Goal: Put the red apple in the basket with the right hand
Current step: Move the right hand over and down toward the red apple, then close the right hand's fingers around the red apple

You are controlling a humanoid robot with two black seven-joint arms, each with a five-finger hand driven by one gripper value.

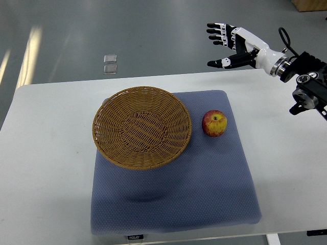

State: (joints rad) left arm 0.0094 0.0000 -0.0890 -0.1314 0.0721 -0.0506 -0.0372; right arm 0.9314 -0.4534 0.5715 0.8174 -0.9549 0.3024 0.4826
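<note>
Nearest us, the blue mat (173, 204) holds an empty basket (142, 127) and, just right, the red apple (214, 123). Our right hand (227, 45) hovers far right, fingers spread (nothing grasped yet).

the right arm (306, 76) runs off the right edge past the table (46, 168), so its upper part is unseen. the table itself is cut by the left, right and bottom edges. the mat's (204, 204) label near the table's front is too small to read. two small clear squares (110, 64) on the floor beyond the table cannot be identified.
</note>
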